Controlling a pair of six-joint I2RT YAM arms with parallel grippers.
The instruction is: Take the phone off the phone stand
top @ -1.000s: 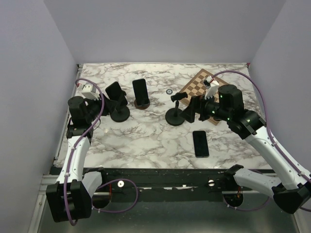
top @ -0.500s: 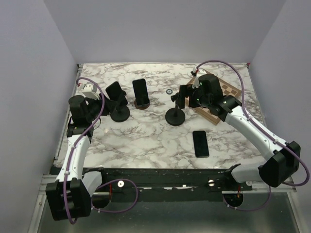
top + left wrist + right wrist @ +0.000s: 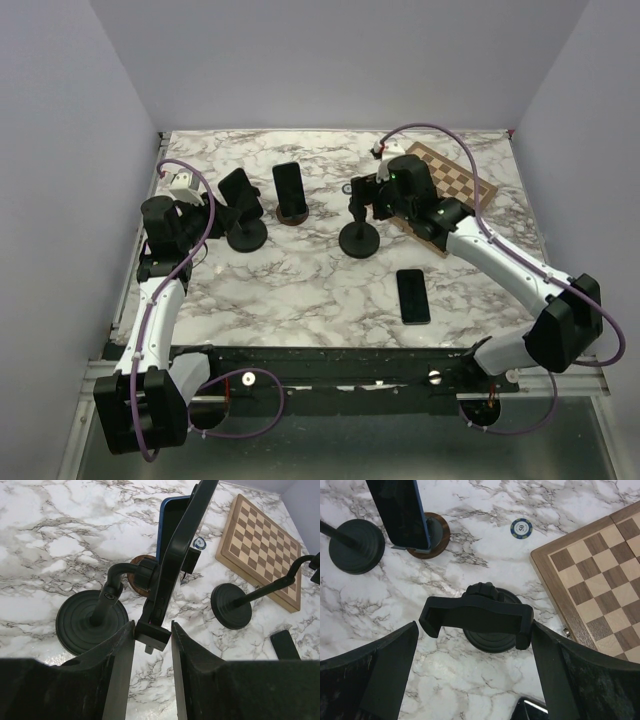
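A black phone (image 3: 240, 190) sits clamped in the left black phone stand (image 3: 246, 236). In the left wrist view it shows edge-on (image 3: 182, 545) above the stand's round base (image 3: 90, 622). My left gripper (image 3: 152, 642) is shut on the lower end of the stand's clamp (image 3: 152, 632), and it reaches in from the left in the top view (image 3: 215, 212). My right gripper (image 3: 475, 647) is wide open, with its fingers on either side of an empty stand's clamp (image 3: 475, 615). In the top view it (image 3: 362, 195) hangs over that stand (image 3: 360, 240).
A second phone (image 3: 289, 187) leans on a brown round stand (image 3: 436, 536). A third phone (image 3: 413, 295) lies flat at the front. A chessboard (image 3: 455, 185) lies back right. A poker chip (image 3: 348, 188) lies behind the empty stand.
My right arm has swung left and back from beside the chessboard to over the empty stand. The left arm and its stand have not moved.
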